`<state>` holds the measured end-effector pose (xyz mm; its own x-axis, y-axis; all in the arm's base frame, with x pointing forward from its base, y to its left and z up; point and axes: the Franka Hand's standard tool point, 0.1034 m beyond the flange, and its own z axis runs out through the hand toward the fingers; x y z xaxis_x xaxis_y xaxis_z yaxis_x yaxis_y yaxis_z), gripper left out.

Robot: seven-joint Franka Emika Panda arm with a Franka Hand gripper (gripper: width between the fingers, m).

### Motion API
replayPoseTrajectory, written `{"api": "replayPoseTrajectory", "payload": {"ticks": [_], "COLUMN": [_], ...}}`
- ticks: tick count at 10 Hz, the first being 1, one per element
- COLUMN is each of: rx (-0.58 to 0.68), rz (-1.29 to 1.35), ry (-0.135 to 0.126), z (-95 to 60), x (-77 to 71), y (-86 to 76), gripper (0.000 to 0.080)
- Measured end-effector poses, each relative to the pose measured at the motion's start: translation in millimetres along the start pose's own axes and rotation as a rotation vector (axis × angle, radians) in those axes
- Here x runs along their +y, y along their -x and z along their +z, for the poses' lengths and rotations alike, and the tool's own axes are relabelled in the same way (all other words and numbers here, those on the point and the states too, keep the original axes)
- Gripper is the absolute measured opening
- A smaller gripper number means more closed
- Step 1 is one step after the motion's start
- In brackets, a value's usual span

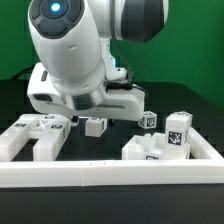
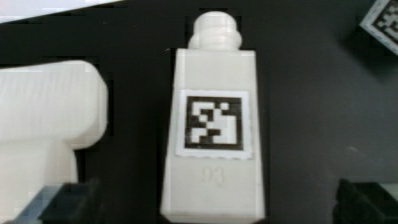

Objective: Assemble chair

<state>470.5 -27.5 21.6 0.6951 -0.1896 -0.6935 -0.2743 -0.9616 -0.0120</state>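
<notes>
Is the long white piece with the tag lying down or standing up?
Lying down. The leg rests lengthwise on the black table, with its tag facing the wrist camera.

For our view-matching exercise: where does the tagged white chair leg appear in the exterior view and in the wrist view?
Exterior view: the leg sits under the hand, near the picture's centre, small.
Wrist view: the leg runs lengthwise through the centre, tag facing the camera.
Shared landmark: the hand's dark fingers beside it.
</notes>
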Motion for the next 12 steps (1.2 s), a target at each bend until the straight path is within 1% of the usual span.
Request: {"api": "replayPoseTrajectory", "payload": {"ticks": [4, 6, 7, 8, 9, 10, 12], "rx": [-0.006, -0.001, -0.002, -0.002, -0.002, -0.002, -0.002], "rz": [0.001, -0.002, -0.004, -0.003, -0.003, -0.003, -0.002], "ry": [0.002, 0.005, 0.005, 0.003, 0.003, 0.003, 0.003], "z": [11.9, 15.7, 16.0, 15.8, 15.8, 15.7, 15.7], "x": [0.2, -2.3, -3.3, -2.4, -2.2, -2.2, -2.0], "y": [1.1, -0.3, -0.2, -0.3, -0.4, -0.3, -0.4], "gripper": [0.0649, 0.0649, 0.0558, 0.0558, 0.0345, 0.0289, 0.0289]}}
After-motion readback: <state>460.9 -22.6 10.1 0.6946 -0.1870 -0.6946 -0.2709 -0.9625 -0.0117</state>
